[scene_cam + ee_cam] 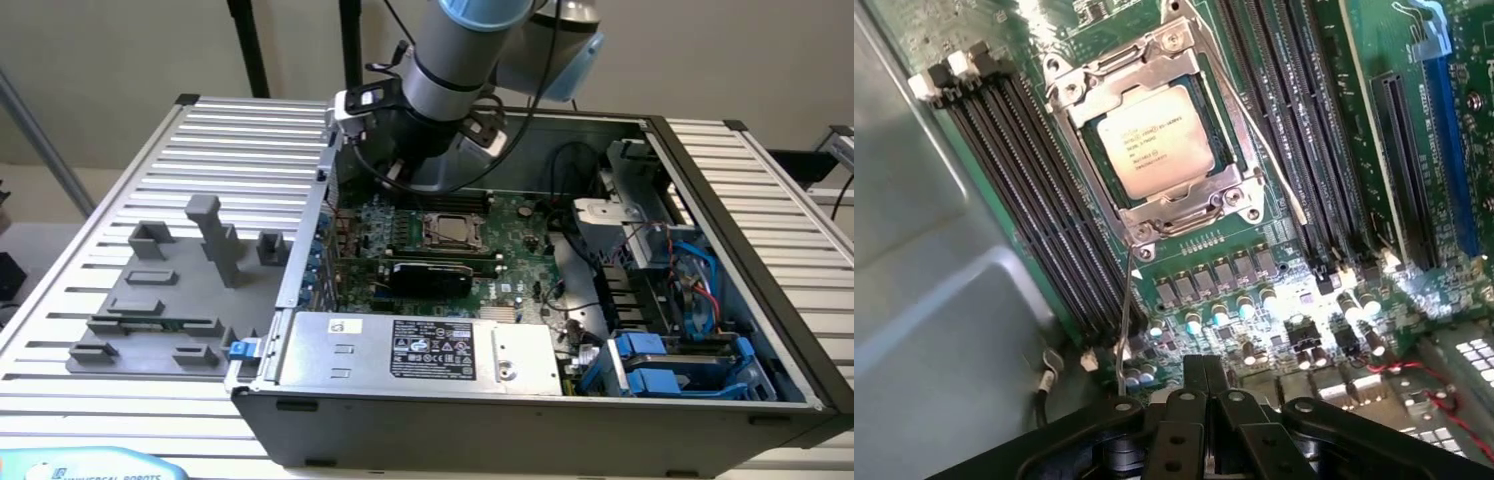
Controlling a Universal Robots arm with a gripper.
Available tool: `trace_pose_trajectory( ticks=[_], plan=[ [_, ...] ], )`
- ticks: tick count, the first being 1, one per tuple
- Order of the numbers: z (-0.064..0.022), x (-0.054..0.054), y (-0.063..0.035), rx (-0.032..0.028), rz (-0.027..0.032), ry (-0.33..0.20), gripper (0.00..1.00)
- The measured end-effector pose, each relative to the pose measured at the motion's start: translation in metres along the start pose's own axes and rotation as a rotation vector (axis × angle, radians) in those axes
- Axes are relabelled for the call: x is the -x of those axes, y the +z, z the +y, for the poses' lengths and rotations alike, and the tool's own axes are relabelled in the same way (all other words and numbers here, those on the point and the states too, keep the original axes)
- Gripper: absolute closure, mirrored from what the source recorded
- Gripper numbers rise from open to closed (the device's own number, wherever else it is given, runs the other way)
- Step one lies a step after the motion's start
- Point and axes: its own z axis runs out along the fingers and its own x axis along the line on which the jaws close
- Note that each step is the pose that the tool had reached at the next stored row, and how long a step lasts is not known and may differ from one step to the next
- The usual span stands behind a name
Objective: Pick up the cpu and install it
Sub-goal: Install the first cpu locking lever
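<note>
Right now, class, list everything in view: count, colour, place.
Slatted metal table: one, silvery, under everything.
Open metal computer case: one, grey, on the table.
Plastic fixture blocks: several, grey, on the table, exterior view's left of the case.
Boxy power supply: one, grey, black label, inside the case's near wall.
Green motherboard: one, green, inside the case.
Flat square silver-topped cpu: one, silver, seated in the metal socket frame.
Long memory slots: several, black, flanking the socket frame.
Robot arm: one, grey and light blue, reaching into the case.
End effector: one, black, shut, empty, above the motherboard.
</note>
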Motion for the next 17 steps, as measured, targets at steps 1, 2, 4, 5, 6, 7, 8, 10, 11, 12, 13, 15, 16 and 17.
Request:
trace_pose_trajectory(
  ticks=[1,2,4,5,6,7,8,10,11,12,13,15,16,17],
  plan=[
    [-0.0001,0.0001,0.0000,0.0004,0.0049,0.011,0.89],
    [-0.0003,0.0002,0.0000,0.0001,0.0100,0.020,0.89],
    [-0.0010,0.0003,-0.0006,-0.0023,0.0220,0.033,0.89],
    [-0.0015,0.0004,-0.0012,-0.0043,0.0288,0.038,0.89],
    [-0.0020,0.0005,-0.0017,-0.0064,0.0359,0.043,0.89],
    [-0.0024,0.0006,-0.0023,-0.0087,0.0428,0.047,0.89],
    [-0.0029,0.0007,-0.0030,-0.0112,0.0498,0.051,0.89],
    [-0.0040,0.0008,-0.0043,-0.0167,0.0649,0.058,0.89],
    [-0.0045,0.0009,-0.0049,-0.0196,0.0726,0.060,0.89],
    [-0.0050,0.0010,-0.0054,-0.0228,0.0803,0.062,0.89],
    [-0.0054,0.0012,-0.0055,-0.0259,0.0875,0.064,0.89],
    [-0.0061,0.0016,-0.0053,-0.0317,0.1025,0.070,0.89],
    [-0.0063,0.0017,-0.0052,-0.0338,0.1096,0.074,0.89],
    [-0.0065,0.0017,-0.0051,-0.0355,0.1167,0.080,0.89]
  ],
)
